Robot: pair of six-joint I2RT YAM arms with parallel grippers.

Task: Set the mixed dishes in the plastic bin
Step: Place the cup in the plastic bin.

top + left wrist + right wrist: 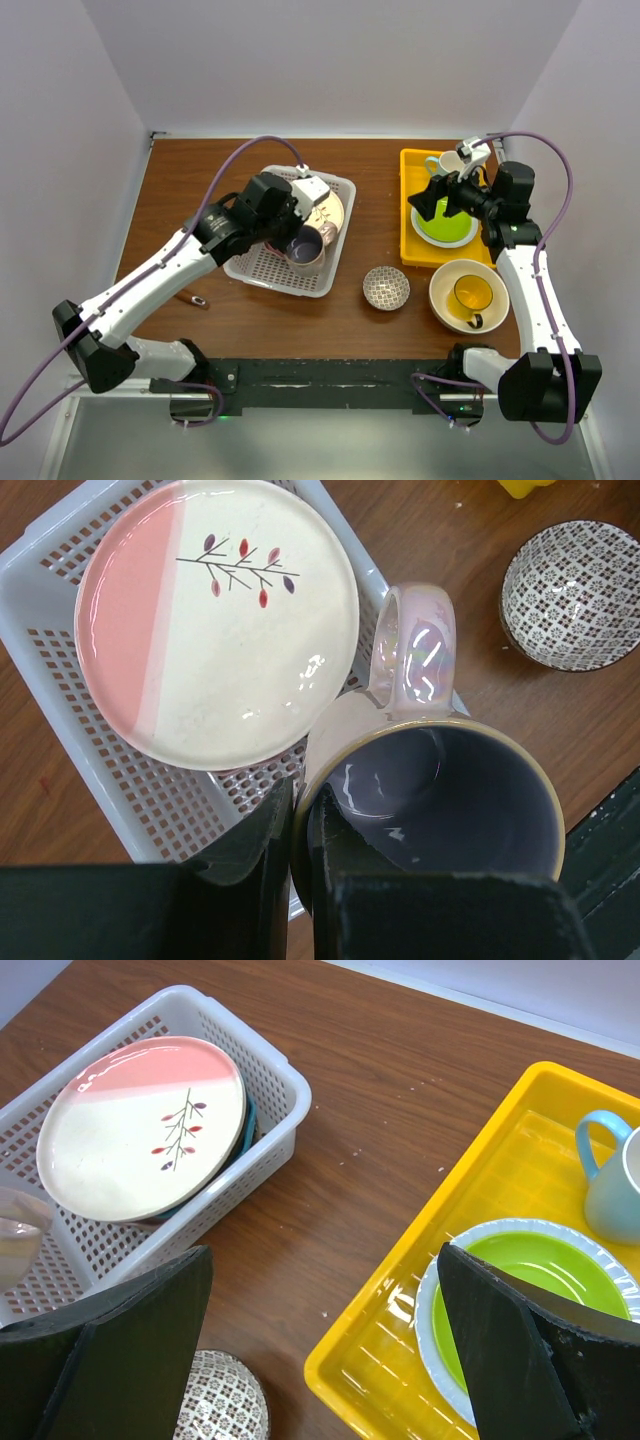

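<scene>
Glazed ceramic makes the mug (440, 800) stiff, slippery, breakable and probably rather heavy. The left gripper (300, 825) pinches its wall at the rim, away from the handle, over the bin (60, 575) corner, perhaps not touching its floor. The right gripper (320, 1360) stands spread above the tray (500, 1190).

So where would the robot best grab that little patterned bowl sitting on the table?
Probably by the rim, coming straight down from above. The small bowl sits upright with its mouth facing up and stands apart from its neighbours. One finger can slip inside and the other outside, pinching the thin wall. Its rounded sides would likely slide out of a sideways squeeze.
</scene>
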